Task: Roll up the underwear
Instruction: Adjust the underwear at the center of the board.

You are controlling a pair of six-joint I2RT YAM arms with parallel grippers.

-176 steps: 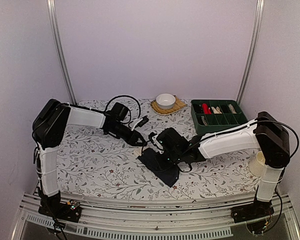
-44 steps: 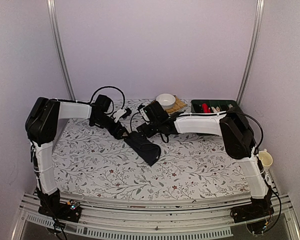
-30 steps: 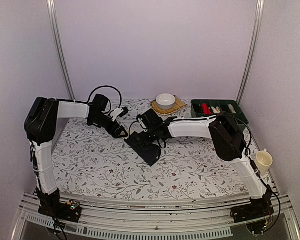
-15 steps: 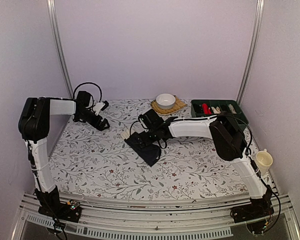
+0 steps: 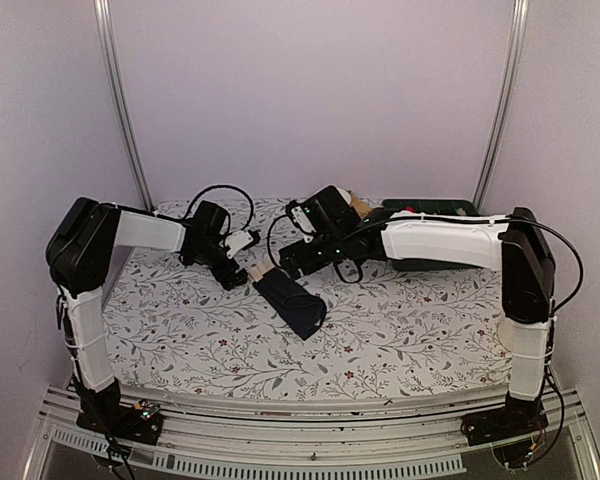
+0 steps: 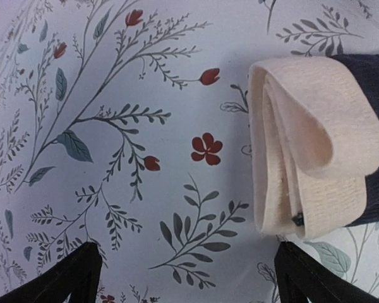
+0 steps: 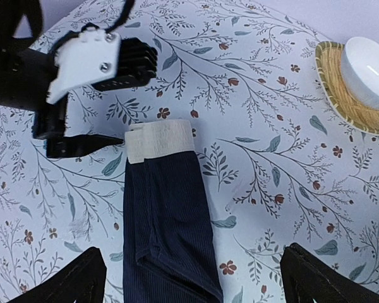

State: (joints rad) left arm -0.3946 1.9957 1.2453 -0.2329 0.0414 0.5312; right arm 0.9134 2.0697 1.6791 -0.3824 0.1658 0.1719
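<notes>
Nearest you, the underwear point(image 5: 294, 303) lies on the worktop point(image 5: 410, 335) as a narrow dark strip slanting away to the left. A few seconds ago it was spread wider, so it has been folded lengthwise. Its cream waistband point(image 7: 159, 140), doubled over on itself, forms the far-left end. I can see no roll begun at either end, and only this one garment shows.

Just past that end, your left tool point(image 6: 187, 247) has swung back in from the far-left corner, where it was half a second ago. It now sits just beside the waistband with its jaws spread wide and nothing in them. The band lies ahead of the gap and off to one side, not between the fingers.

Your right tool point(image 7: 192, 252) was down on the cloth half a second ago. It has lifted clear and hangs above the strip, also fully spread and empty.

I judge the narrowing done and the rolling still ahead. Nothing pins the cloth now, so line the left tool up on the waistband before closing.

Farthest back, the white bowl point(image 7: 369, 60) on its woven mat point(image 7: 338, 95) stands well apart.
</notes>
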